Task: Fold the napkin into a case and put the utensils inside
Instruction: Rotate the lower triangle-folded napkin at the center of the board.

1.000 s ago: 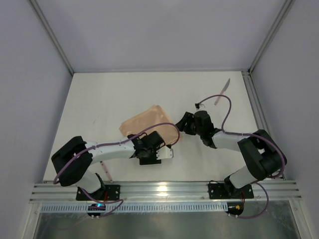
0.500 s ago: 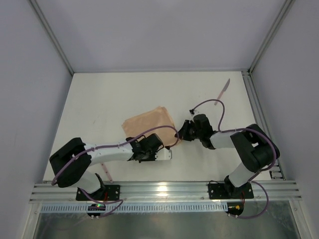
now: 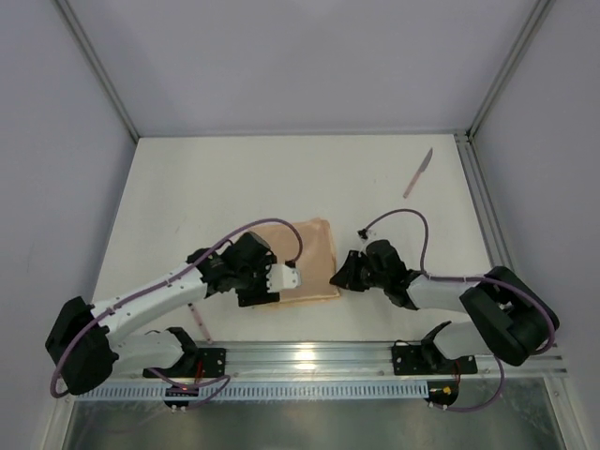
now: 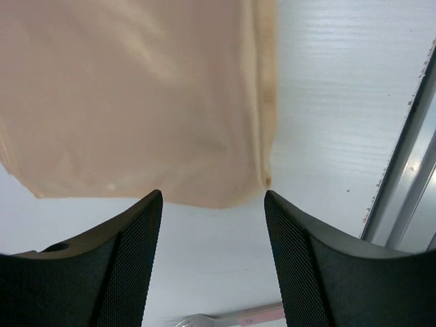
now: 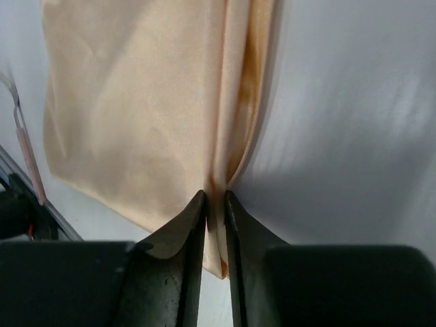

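The right gripper (image 5: 214,204) is clamping the doubled right-hand edge of the napkin (image 3: 305,255), with both fingers pressed together on the cloth close to its near corner. The left gripper (image 4: 211,199) is hovering with its fingers spread and is grasping nothing. The napkin's near edge is lying just ahead of the left fingertips and between them, and the cloth is extending away from them. In the top view the napkin is resting flat on the table (image 3: 187,187) between the two wrists as a partly folded rectangle. Its long axis is running near to far, and its folded seam is lying along the right side. Judging from this, the coming move is depending on the left fingers advancing onto that near edge while the right side is holding the seam. The knife (image 3: 418,173) is lying diagonally at the far right, well apart from the cloth and nearer the right arm. The fork (image 3: 197,323) is lying at the near left, beside the left arm. Count: one napkin, one knife, one fork.
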Robot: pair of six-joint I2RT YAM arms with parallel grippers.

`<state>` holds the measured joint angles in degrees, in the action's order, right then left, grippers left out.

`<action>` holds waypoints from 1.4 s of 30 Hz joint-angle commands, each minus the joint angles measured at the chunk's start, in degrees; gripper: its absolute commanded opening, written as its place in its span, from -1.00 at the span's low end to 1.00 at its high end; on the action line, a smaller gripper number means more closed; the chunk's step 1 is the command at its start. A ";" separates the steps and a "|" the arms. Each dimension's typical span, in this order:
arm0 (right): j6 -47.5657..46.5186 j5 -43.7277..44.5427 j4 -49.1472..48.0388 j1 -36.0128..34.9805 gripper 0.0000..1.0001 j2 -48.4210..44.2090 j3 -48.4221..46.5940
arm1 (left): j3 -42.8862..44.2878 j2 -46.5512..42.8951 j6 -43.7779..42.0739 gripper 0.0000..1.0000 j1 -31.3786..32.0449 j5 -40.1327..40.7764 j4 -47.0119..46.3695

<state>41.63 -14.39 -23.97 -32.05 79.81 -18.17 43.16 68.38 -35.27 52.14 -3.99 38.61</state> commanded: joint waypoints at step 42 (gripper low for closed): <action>-32.94 -6.26 33.46 7.61 0.17 20.93 -39.76 | -2.29 17.92 2.49 0.31 -21.02 23.05 -26.54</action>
<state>5.58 -22.17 9.93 -25.30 106.56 -63.07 41.15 81.89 -30.74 33.98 9.80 26.89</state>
